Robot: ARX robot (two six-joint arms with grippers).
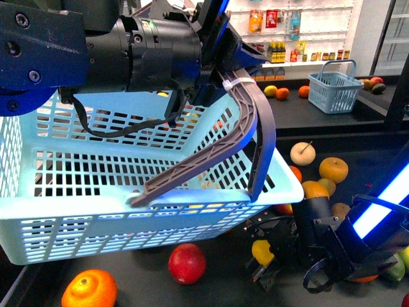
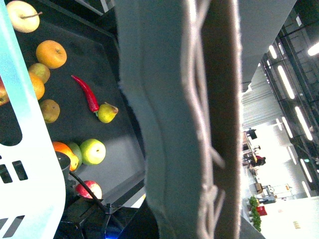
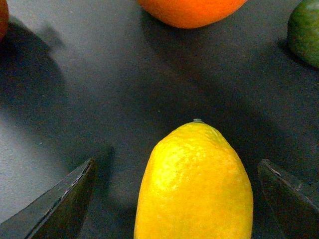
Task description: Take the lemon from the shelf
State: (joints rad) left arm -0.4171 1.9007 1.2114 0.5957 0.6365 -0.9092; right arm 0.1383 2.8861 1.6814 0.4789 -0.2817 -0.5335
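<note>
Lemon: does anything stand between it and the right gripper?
Nothing visible does. The lemon lies between the open right gripper's fingers, with only bare shelf on either side; the orange sits beyond its tip, apart.

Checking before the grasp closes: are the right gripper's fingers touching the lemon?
Apart. The right wrist view shows bare shelf on both sides between the lemon and the open right gripper's fingers.

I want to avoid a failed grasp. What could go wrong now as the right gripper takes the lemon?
1. The right gripper is open, its fingers clear of the lemon on both sides; the smooth fruit may roll or slip when they close.
2. The basket hangs close above that gripper; lifting may knock it.
3. The apple lies near and may get pushed.
</note>
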